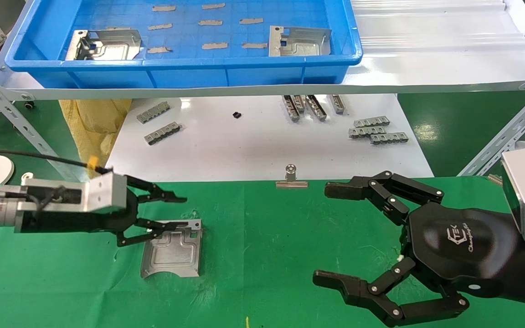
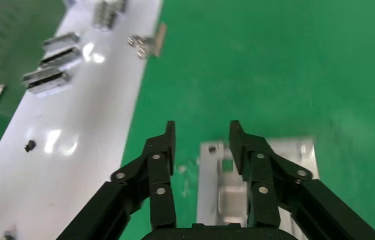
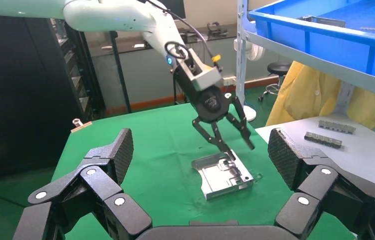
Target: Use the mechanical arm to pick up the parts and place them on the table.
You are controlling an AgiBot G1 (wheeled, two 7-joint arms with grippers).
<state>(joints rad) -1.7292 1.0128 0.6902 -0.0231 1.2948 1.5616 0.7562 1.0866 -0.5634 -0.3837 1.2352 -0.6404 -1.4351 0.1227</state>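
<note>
Looking down from the head camera, the left gripper hangs low over the green-cloth table, its jaws apart and straddling the far edge of a stamped sheet-metal part that lies flat on the cloth with its curved edge toward the robot. Nothing is clamped; the lower finger appears to touch or just clear the plate's rim, so I judge this part set down rather than held. Two more parts rest in the blue crate on the white shelf beyond, among thin grey strips, so the task looks partly done. The right gripper waits over the cloth on the right, jaws wide apart and empty, well clear of the plate. A silver clip pins the cloth's far edge; past it a glossy white board carries small grey ribbed bars.

The left wrist view shows both fingers spread over the plate, one beside its edge and one above its cut-out, with bare cloth ahead.

The right wrist view, framed by its own spread fingers, shows the left arm's gripper pointing steeply down at the part. Behind stand a dark rack, a stool and a yellow garment hanging under the shelf.
</note>
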